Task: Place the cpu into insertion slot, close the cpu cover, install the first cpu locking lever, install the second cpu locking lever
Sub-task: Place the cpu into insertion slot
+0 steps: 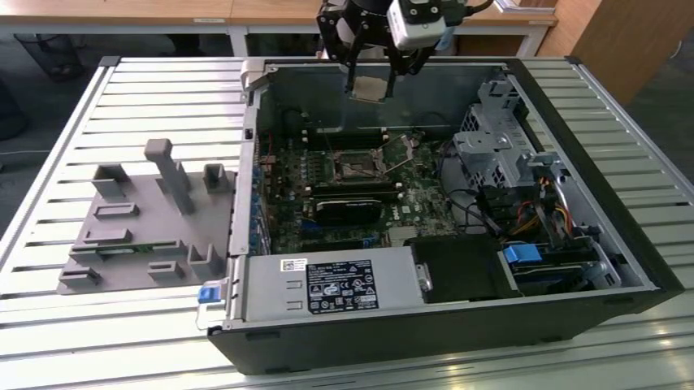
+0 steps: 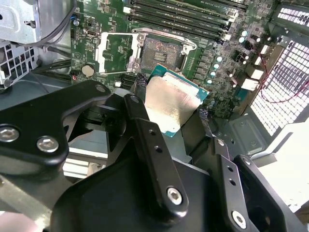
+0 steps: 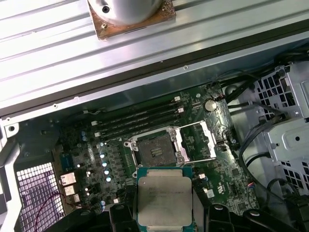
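While the arm (image 1: 375, 20) hangs high above the case (image 1: 456, 329), its gripper (image 1: 369, 83) pinches the cpu (image 3: 164, 200).

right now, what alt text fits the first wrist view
Black fingers grip the cpu by its sides above a green motherboard, apart from the empty insertion slot. The cpu cover stands swung open beside the slot.

The table (image 1: 109, 333) is slatted pale metal. An open computer case (image 1: 434, 329) lies on its side across the middle and the exterior view's right, and just beside it, on the exterior view's left, sits a grey fixture (image 1: 141, 236) (flat base, several upright posts).
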